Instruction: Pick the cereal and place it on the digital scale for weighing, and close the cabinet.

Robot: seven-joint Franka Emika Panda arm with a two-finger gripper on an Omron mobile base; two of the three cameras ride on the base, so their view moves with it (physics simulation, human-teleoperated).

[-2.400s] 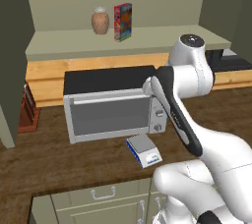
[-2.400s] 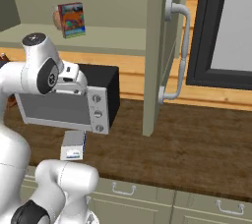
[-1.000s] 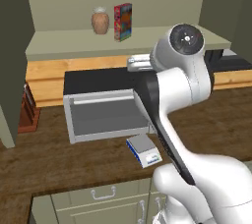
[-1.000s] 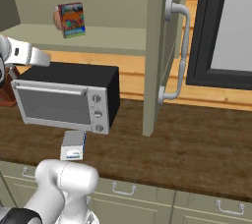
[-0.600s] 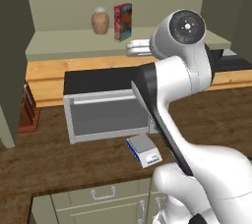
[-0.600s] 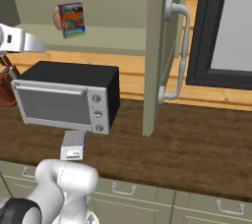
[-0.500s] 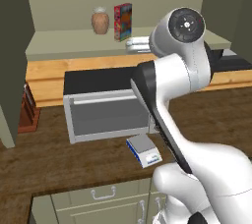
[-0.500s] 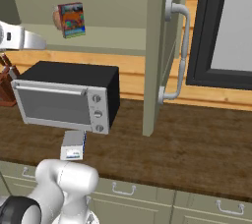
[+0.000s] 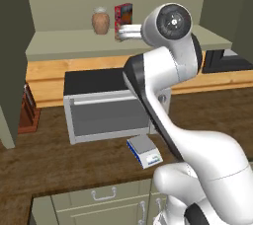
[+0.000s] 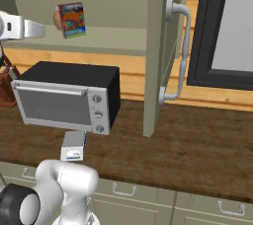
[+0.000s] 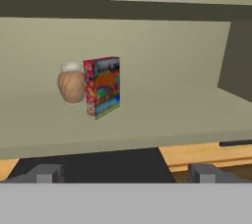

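The cereal [image 11: 102,86], a small red box with a multicoloured front, stands upright on the shelf inside the open cabinet [image 10: 155,46]. It also appears in both base views as the cereal [image 9: 123,15] [image 10: 72,19]. My gripper [image 11: 125,174] is open, its fingertips [image 11: 47,173] spread wide with nothing between them. It points at the box from a short distance, level with the shelf. The gripper [image 9: 119,33] hangs in front of the shelf's front edge. The digital scale [image 9: 144,150] lies on the wooden counter in front of the toaster oven, also seen as the scale [image 10: 73,146].
A brown round vase [image 11: 71,83] stands touching or just behind the cereal on its left. A silver toaster oven [image 9: 106,105] sits under the shelf. The cabinet's door with a long bar handle [image 10: 180,54] stands open on the right. Drawer fronts [image 10: 128,192] line the counter's front.
The arm has swung its hand up and over toward the shelf, closer to the cereal. The jaws stayed open. The cereal, scale and cabinet door have not moved.
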